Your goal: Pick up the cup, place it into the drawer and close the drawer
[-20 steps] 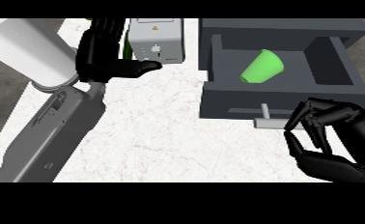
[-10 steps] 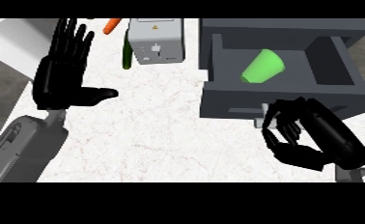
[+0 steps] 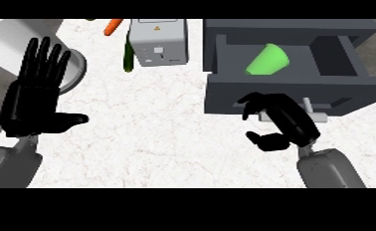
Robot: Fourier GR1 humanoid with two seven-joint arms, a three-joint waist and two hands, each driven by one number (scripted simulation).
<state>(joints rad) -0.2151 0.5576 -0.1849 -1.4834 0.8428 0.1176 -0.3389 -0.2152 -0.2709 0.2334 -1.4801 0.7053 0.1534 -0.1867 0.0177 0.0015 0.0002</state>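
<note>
Now the right robot hand point(image 3: 283, 120), fingers curled on nothing, has moved up to the front of the open dark grey drawer point(image 3: 220, 91) at 2 o'clock, where the tapered green cup point(image 3: 268, 59) already lies, so only closing remains.

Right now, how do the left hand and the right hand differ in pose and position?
The left hand is open, fingers straight up; the right hand has its fingers curled, with nothing seen in them. The left hand rests over the counter at the view's left; the right hand is at the front of the open drawer, beside its handle. Both are black.
</note>
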